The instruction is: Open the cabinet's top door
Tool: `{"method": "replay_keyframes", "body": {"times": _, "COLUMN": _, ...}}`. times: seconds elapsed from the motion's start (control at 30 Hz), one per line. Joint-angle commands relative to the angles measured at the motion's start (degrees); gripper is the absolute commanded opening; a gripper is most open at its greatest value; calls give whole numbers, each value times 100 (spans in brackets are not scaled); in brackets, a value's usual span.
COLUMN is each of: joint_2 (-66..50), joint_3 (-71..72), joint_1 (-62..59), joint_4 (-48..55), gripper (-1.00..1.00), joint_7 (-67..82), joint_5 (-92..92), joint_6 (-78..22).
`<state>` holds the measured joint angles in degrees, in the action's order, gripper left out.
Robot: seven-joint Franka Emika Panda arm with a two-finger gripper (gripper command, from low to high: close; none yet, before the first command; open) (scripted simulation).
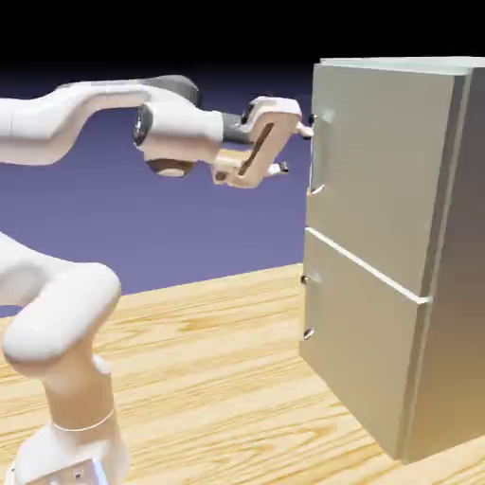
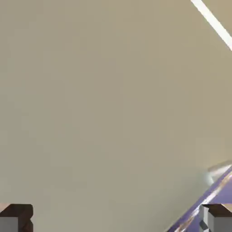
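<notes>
The cabinet (image 1: 462,284) is a tall grey-beige box at the right of the exterior view. Its top door (image 1: 384,170) is the upper flat panel, with a slim vertical handle (image 1: 316,156) at its left edge. My gripper (image 1: 296,148) is held level just left of that handle, open, its two fingers spread one above the other with nothing between them. In the hand view the top door (image 2: 99,99) fills nearly the whole picture. Both fingertips (image 2: 16,218) show wide apart at the bottom edge, and a pale bit of the handle (image 2: 219,170) lies at the lower right.
The shorter lower door (image 1: 365,350) with its own handle (image 1: 306,305) sits below a pale seam (image 2: 212,22). The cabinet stands on a wooden table (image 1: 218,379). My arm's base (image 1: 71,417) rises at the lower left.
</notes>
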<state>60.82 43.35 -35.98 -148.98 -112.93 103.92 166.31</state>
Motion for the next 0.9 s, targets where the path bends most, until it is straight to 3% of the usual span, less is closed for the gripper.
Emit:
{"method": "replay_keyframes", "body": {"times": 0.0, "joint_2": 68, "joint_3": 104, "joint_1": -88, "joint_4": 29, "gripper": 0, "joint_7": -169, "joint_5": 250, "joint_6": -19}}
{"method": "replay_keyframes", "body": {"times": 0.47, "joint_2": 1004, "joint_3": 1546, "joint_1": -1308, "joint_4": 429, "gripper": 0, "joint_7": -2513, "joint_5": 3706, "joint_6": -275}}
{"method": "replay_keyframes", "body": {"times": 0.67, "joint_2": 786, "joint_3": 1975, "joint_1": -2339, "joint_4": 1097, "gripper": 0, "joint_7": -2404, "joint_5": 4040, "joint_6": -606}}
{"method": "replay_keyframes", "body": {"times": 0.7, "joint_2": 786, "joint_3": 1975, "joint_1": -2339, "joint_4": 1097, "gripper": -100, "joint_7": -2404, "joint_5": 4040, "joint_6": -606}}
{"method": "replay_keyframes", "body": {"times": 0.87, "joint_2": 900, "joint_3": 1317, "joint_1": -1549, "joint_4": 266, "gripper": -100, "joint_7": -2207, "joint_5": 3760, "joint_6": -1358}}
